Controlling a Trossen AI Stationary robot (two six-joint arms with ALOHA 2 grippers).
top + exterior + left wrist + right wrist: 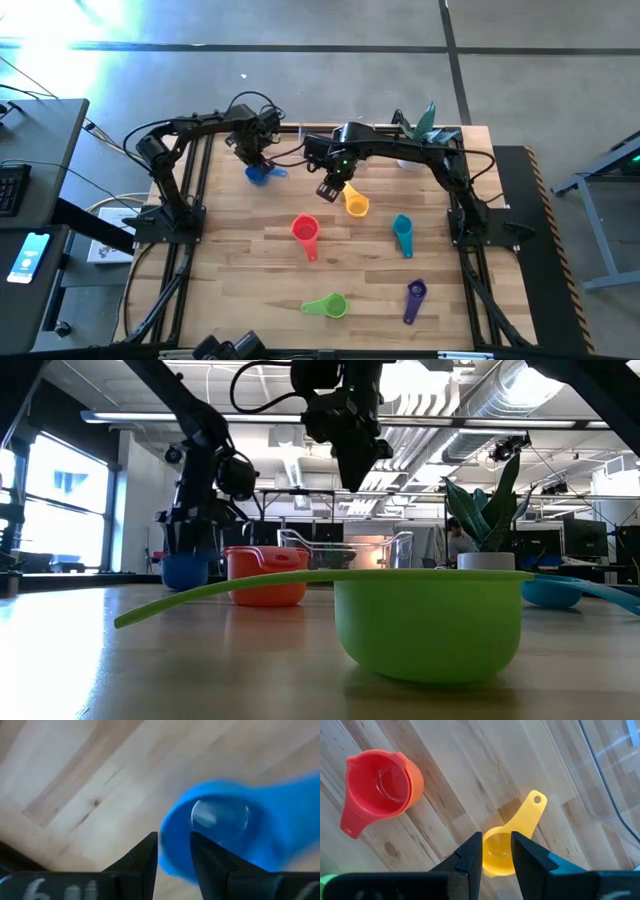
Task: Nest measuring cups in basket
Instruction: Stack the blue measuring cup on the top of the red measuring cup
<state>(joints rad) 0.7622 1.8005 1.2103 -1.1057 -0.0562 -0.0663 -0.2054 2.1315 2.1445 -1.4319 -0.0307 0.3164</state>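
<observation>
We've got the left gripper (257, 166) part open just above the blue cup's (259, 175) rim at the far left, and the right gripper (329, 191) hovering slightly spread over the yellow cup (356, 204).

blue cup (258, 174): far left of the table, upright
yellow cup (356, 204): centre, upright
red cup (305, 230): nested in an orange cup (415, 782)
teal cup (403, 231): right
green cup (329, 305): near edge
purple cup (415, 295): near right
basket (345, 547): clear, far side
</observation>
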